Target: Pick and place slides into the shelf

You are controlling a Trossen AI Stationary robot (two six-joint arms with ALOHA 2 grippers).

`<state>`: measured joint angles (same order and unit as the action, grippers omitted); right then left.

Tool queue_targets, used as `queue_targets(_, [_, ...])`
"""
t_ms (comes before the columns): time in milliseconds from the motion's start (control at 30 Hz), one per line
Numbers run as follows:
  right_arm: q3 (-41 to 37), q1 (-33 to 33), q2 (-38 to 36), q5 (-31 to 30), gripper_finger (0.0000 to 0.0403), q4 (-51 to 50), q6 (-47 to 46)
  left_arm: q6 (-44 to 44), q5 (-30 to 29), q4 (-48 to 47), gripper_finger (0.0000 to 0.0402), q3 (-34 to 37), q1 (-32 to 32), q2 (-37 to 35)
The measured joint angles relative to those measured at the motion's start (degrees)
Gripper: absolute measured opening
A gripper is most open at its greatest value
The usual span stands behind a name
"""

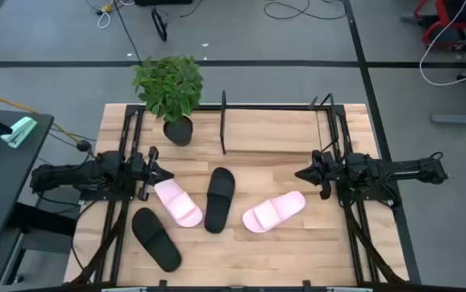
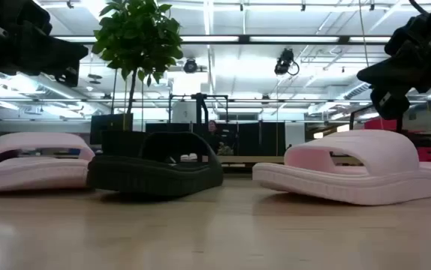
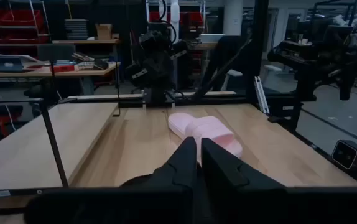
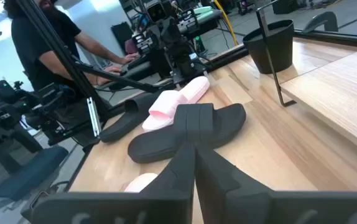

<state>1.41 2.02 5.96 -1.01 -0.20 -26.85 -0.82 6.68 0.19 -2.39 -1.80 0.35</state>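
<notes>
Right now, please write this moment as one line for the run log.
left gripper: shut, empty, beside pink slide | right gripper: shut, empty | four slides on table, none in shelf

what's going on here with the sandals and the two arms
Nothing is being held yet. Four slides lie loose on the table: a pink one and a black one toward the left, another black one in the middle and a pink one toward the right. The left hand sits shut beside the left pink slide, the right hand shut above the right pink one. The shelf behind them holds no slides.
</notes>
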Motion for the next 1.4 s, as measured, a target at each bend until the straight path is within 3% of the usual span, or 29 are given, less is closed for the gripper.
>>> queue_targets(1400, [0.0, 0.0, 0.0, 0.0, 0.0018, 0.0, 0.0, 0.0, 0.0, 0.0, 0.0031, 0.0, 0.0, 0.0])
